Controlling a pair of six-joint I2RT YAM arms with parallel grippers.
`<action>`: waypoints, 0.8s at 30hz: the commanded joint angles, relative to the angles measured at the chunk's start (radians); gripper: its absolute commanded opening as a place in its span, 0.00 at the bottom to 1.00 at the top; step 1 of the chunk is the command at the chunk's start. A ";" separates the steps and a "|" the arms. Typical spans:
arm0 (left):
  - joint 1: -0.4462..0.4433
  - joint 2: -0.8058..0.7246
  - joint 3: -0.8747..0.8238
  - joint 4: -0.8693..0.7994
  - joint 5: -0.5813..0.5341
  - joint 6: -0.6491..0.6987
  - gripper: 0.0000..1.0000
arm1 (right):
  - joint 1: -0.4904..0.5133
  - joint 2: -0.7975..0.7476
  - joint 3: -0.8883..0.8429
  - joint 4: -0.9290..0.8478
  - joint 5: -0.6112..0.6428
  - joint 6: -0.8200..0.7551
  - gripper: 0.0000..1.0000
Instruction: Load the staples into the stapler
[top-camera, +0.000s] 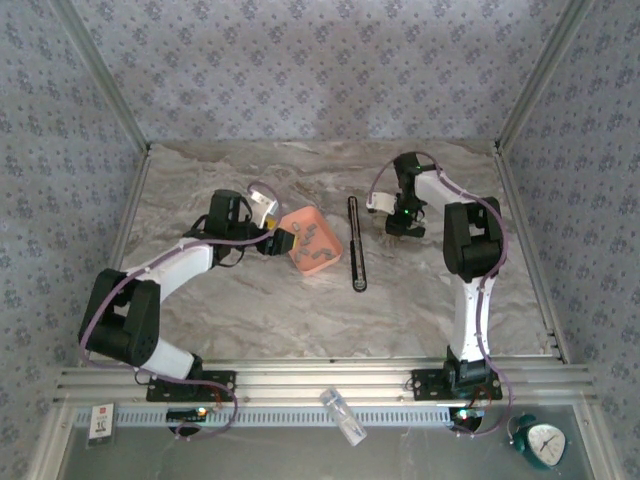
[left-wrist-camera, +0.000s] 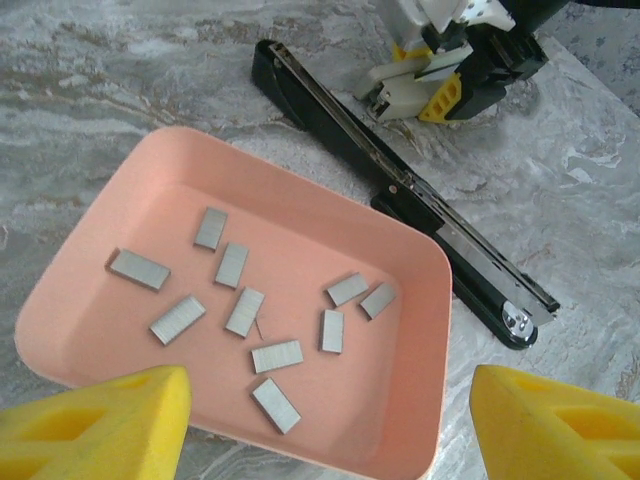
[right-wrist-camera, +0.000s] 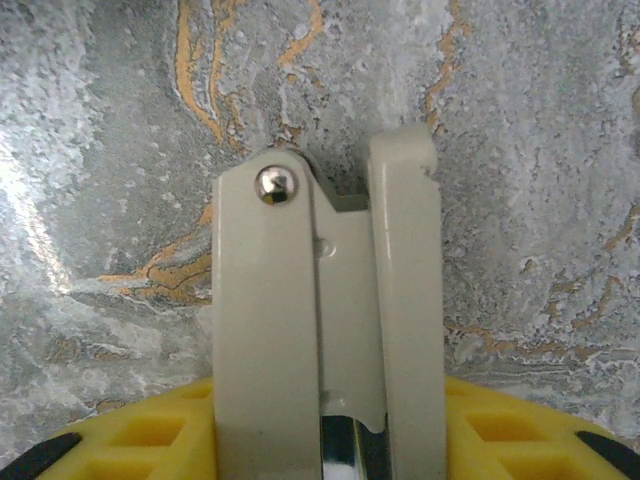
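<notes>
- We see the left arm (top-camera: 170, 265) leave its base at the near edge and fold at an elbow out toward 9 o'clock. Its forearm then runs low over the surface (top-camera: 250, 320) toward 2 o'clock.
- The left pincer (left-wrist-camera: 330, 420) hangs above the left rim of the tray (left-wrist-camera: 290, 225), tilted down into it. Its yellow fingers (left-wrist-camera: 100, 425) are spread wide and hold nothing.
- The staples (left-wrist-camera: 245, 310) lie loose on the tray's floor. We count ten short grey strips, flat and at mixed angles, none touching the pincer.
- The tray sits just beside the stapler (top-camera: 355, 245), at its 9 o'clock. We cannot tell whether the two touch.
- The stapler is black and lies opened out flat in one long line from 12 to 6 o'clock, near the middle of the surface. Its metal channel faces up.
- The right arm (top-camera: 470, 240) climbs from its base toward 12 o'clock to a high elbow. Its forearm carries on toward 11 o'clock, and the wrist turns down toward the surface.
- The right pincer (right-wrist-camera: 325, 440) is pressed onto a beige piece (right-wrist-camera: 330, 280), which sits between the yellow pads and juts out past them. The piece has two parallel bars and a rivet at its far end.
- The beige piece is at about 2 o'clock from the stapler's middle, near its far half but apart from it. We cannot tell whether it belongs to the stapler.
</notes>
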 joint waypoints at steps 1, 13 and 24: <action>0.005 -0.008 0.042 -0.023 0.018 0.032 0.73 | -0.005 -0.051 -0.034 0.021 0.034 -0.057 0.42; -0.110 -0.140 0.057 -0.076 -0.194 -0.117 0.73 | 0.025 -0.366 -0.206 0.158 0.024 0.589 0.36; -0.368 -0.206 -0.003 0.046 -0.413 -0.527 0.74 | 0.189 -0.679 -0.418 0.220 0.121 1.563 0.36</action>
